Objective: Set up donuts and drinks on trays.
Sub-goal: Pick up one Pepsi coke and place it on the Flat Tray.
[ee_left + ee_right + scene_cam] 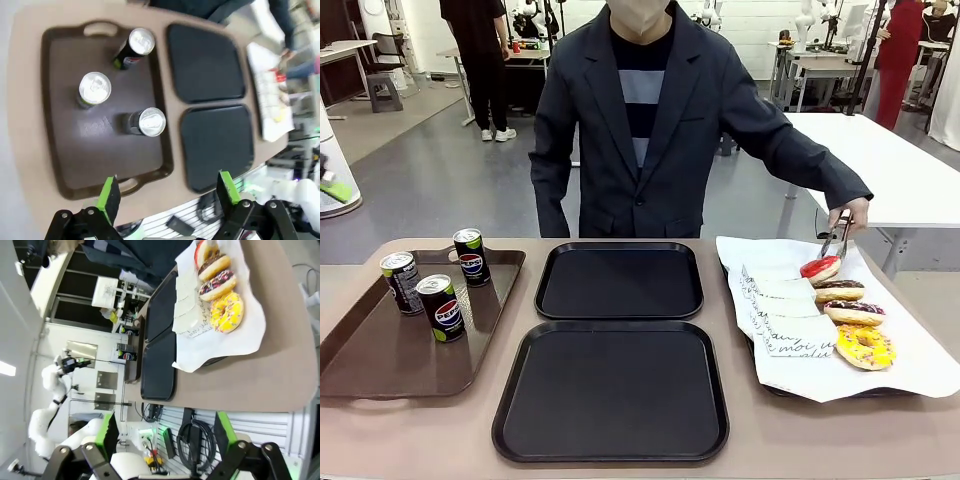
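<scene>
Left pincer [168,192]: is standing wide open and gripping nothing, its green pads [109,196] well apart; it is hanging high over the near left edge of the counter [420,440], pointing down at the brown tray [100,140].

Right pincer [165,432]: is also gaping open and empty; it is hanging off the near right side of the counter, with its wrist rolled so the counter is running sideways in its view.

Pepsi cans [441,307]: three are standing upright on the brown tray at the left of the counter, near one another but apart.

Black trays: both are lying bare in the middle of the counter, the far black tray [620,280] just behind the near black tray [612,390].

Donuts: four are sitting in a row on white paper [920,370] at the right. From far to near they are the red donut [820,268], the chocolate donut [839,290], the sprinkled donut [854,312] and the yellow donut [865,346]. Printed paper sleeves [785,310] are lying just left of them.

Person's hand [850,212]: is reaching in from the far right with the arm stretched out, holding tongs [836,238] angled down towards the red donut.
</scene>
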Motion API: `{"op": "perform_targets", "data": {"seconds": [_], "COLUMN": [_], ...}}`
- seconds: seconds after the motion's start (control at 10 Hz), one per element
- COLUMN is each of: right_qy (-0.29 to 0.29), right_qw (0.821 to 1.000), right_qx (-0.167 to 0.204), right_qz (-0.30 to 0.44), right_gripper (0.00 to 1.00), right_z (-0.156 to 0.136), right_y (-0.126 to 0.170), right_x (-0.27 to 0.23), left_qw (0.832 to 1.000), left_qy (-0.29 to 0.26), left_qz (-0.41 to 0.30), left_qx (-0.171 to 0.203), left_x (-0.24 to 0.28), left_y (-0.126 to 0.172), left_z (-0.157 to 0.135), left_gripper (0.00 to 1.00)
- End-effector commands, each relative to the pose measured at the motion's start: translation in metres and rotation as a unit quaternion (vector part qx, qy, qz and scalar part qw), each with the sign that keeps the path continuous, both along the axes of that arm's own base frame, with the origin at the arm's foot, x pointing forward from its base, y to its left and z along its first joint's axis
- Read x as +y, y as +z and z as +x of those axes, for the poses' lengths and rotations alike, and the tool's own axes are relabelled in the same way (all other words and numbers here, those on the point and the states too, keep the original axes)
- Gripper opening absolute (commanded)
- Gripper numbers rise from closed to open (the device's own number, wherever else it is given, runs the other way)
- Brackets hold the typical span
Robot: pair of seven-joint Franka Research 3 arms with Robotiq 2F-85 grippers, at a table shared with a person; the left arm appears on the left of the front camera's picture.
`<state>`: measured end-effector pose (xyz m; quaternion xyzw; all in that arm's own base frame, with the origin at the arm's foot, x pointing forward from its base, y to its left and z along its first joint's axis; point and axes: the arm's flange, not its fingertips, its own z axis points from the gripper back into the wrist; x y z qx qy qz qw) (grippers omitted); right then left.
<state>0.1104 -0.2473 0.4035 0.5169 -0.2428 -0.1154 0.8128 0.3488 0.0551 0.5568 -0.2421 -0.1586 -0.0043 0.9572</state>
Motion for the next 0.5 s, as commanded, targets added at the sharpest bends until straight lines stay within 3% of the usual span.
{"op": "perform_targets", "data": {"seconds": [0.0, 0.2, 0.4], "right_qy": [-0.001, -0.001, -0.001], "right_qw": [1.0, 1.0, 1.0], "right_qx": [-0.011, -0.011, -0.011], "right_qz": [0.002, 0.002, 0.002], "right_gripper": [1.0, 1.0, 1.0], "right_z": [-0.01, -0.01, -0.01], "right_y": [-0.001, -0.001, -0.001], "right_x": [-0.002, -0.002, -0.002], "left_qw": [0.996, 0.98, 0.973], "left_qy": [-0.01, -0.02, -0.02], "left_qz": [0.078, 0.18, 0.213], "left_qx": [0.051, 0.08, 0.087], "left_x": [-0.022, -0.08, -0.118], "left_y": [-0.002, -0.021, -0.045], "left_z": [0.01, 0.037, 0.051], "left_gripper": [1.0, 1.0, 1.0]}}
